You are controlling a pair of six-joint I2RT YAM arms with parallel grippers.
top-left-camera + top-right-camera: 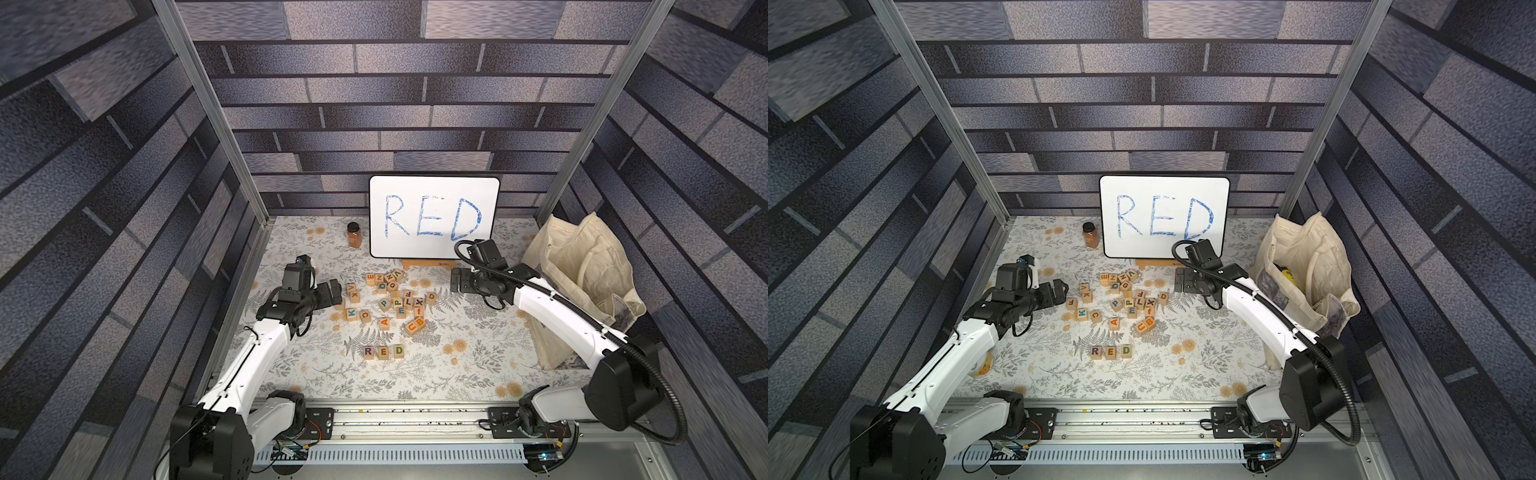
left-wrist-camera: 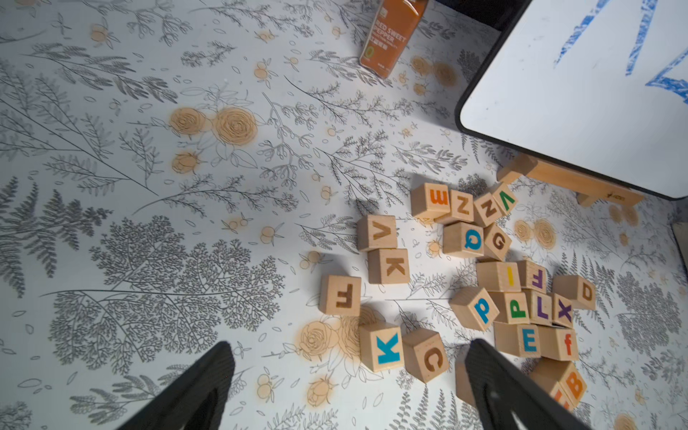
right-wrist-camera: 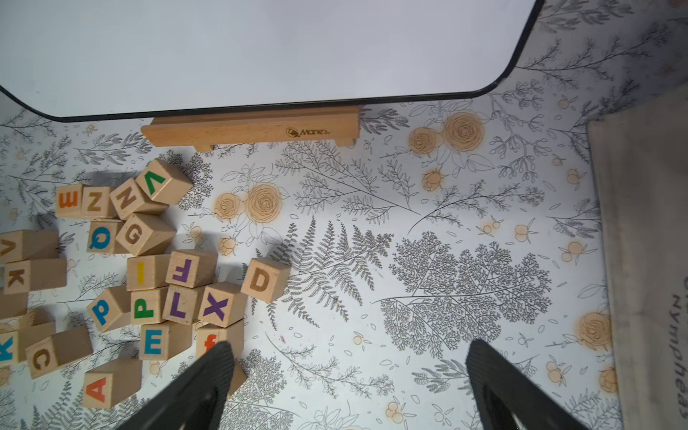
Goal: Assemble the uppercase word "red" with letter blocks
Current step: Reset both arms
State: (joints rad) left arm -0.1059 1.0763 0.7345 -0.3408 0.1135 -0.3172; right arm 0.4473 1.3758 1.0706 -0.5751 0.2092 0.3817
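Note:
Three letter blocks stand side by side in a row near the front of the table in both top views: purple R [image 1: 368,352], orange E [image 1: 383,352], green D [image 1: 399,351], reading RED. No gripper touches them. My left gripper [image 1: 336,293] hovers open at the left edge of the loose heap of blocks [image 1: 390,299]; in the left wrist view its jaws [image 2: 348,350] stand wide over the blue K and C cubes. At the heap's right, my right gripper [image 1: 456,281] is open, and over bare tablecloth in the right wrist view [image 3: 348,350].
A whiteboard [image 1: 434,216] with blue handwritten RED leans on a wooden stand [image 1: 428,264] at the back. A spice jar [image 1: 353,235] stands to its left. A cream tote bag [image 1: 582,266] fills the right side. The heap includes a teal E [image 3: 153,341] and a brown D [image 3: 260,280].

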